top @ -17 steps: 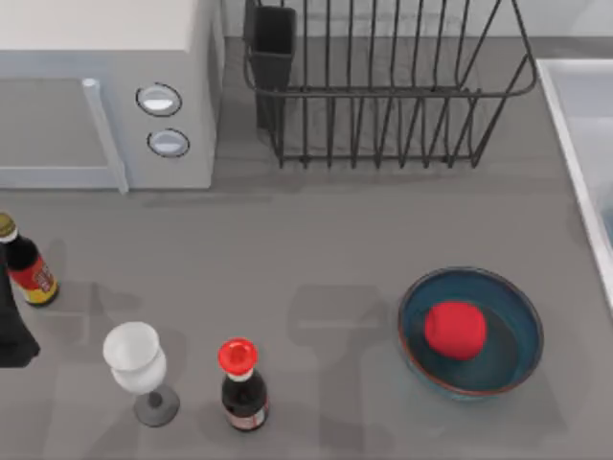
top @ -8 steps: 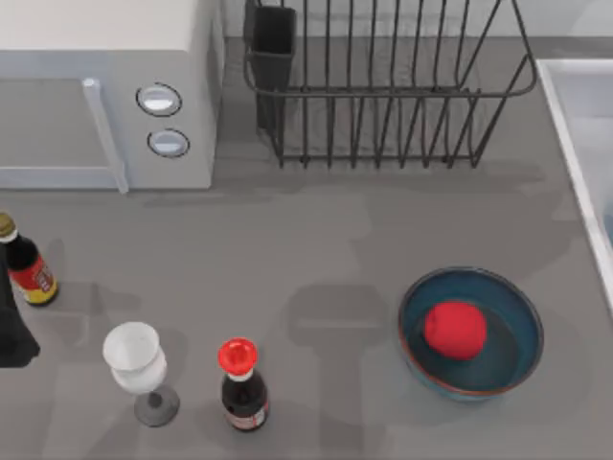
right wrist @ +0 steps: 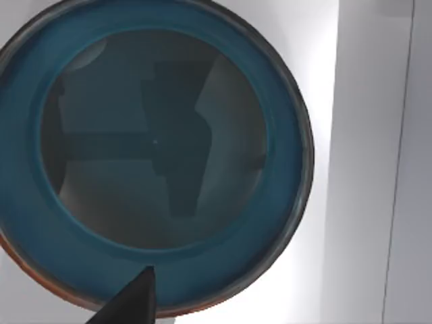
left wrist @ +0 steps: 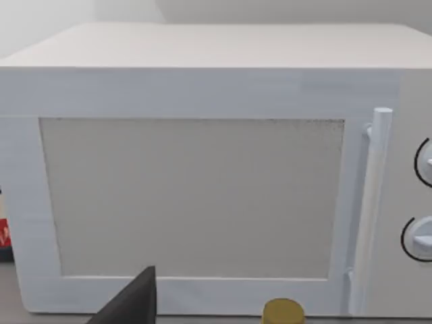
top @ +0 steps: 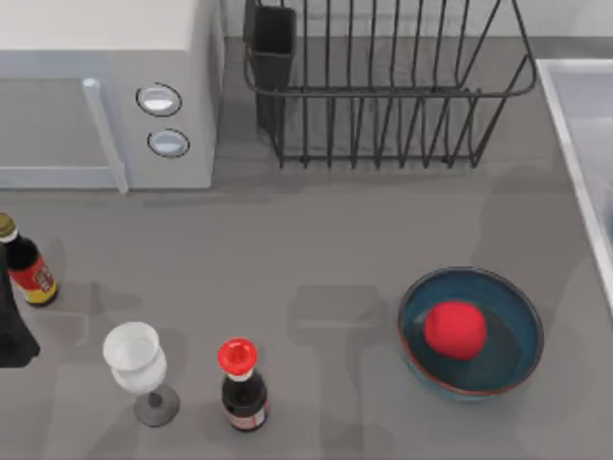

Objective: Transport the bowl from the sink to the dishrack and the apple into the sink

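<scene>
Risk is judged to sit mainly with the two look-alike bowls. The bowl (right wrist: 169, 155) that the task concerns is seen in the right wrist view, lying empty in the sink (right wrist: 364, 169), whose pale basin and raised rim (top: 573, 144) run along the table's right edge. A second bowl (top: 470, 331) stands on the table near the front right corner, just beside that rim, and the apple (top: 455, 329) rests inside it.

The right gripper (right wrist: 131, 300) is held above the sink bowl, with one dark fingertip over its rim; how far it is opened cannot be told, and nothing is seen to be gripped. The left gripper (left wrist: 135, 304) is parked at the table's left edge, facing the microwave (left wrist: 202, 169); its opening cannot be told either.

The dishrack (top: 383, 96) stands empty at the table's rear edge.

A smooth, thin rim is likely to slip if it is pinched off-centre. The bowl could also be caught on the sink rim or the rack's upright bars if it is carried low.
</scene>
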Controlling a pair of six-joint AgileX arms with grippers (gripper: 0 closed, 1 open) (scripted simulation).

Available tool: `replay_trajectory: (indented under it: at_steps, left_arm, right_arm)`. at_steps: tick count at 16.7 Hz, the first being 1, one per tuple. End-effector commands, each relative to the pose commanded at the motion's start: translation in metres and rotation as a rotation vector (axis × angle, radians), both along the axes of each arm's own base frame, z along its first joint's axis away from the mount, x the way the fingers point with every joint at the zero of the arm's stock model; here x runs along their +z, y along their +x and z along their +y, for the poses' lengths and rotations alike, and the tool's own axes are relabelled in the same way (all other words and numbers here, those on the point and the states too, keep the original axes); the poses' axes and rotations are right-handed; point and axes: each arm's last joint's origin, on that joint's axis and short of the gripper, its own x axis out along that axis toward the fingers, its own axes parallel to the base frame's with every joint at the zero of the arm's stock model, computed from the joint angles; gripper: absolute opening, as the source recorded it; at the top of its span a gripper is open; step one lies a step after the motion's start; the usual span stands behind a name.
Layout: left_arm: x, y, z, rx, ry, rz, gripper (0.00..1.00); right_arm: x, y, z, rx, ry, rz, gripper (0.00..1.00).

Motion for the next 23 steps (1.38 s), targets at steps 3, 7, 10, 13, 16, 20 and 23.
replay_trajectory:
  at_steps: [3, 7, 10, 13, 16, 20, 23]
  left_arm:
    - [0.0, 0.0, 0.0, 0.0, 0.0, 0.0, 1.0]
    - [0.0, 0.0, 0.0, 0.0, 0.0, 0.0, 1.0]
    - [0.0, 0.0, 0.0, 0.0, 0.0, 0.0, 1.0]
    - [0.0, 0.0, 0.0, 0.0, 0.0, 0.0, 1.0]
    - [0.0, 0.0, 0.0, 0.0, 0.0, 0.0, 1.0]
    - [0.0, 0.0, 0.0, 0.0, 0.0, 0.0, 1.0]
    - [0.0, 0.0, 0.0, 0.0, 0.0, 0.0, 1.0]
  right_arm:
    - [-0.021, 0.005, -0.008, -0.001, 0.021, 0.046, 1.0]
    - [-0.023, 0.006, -0.009, -0.001, 0.024, 0.051, 1.0]
    - [-0.025, 0.007, -0.007, 0.003, 0.023, 0.053, 1.0]
    - [-0.047, 0.011, -0.009, -0.001, 0.024, 0.051, 1.0]
    - [-0.084, 0.015, -0.01, -0.002, 0.024, 0.051, 1.0]
    - [-0.12, 0.016, -0.009, -0.001, 0.024, 0.051, 1.0]
    - [-0.122, 0.016, -0.009, -0.001, 0.024, 0.051, 1.0]
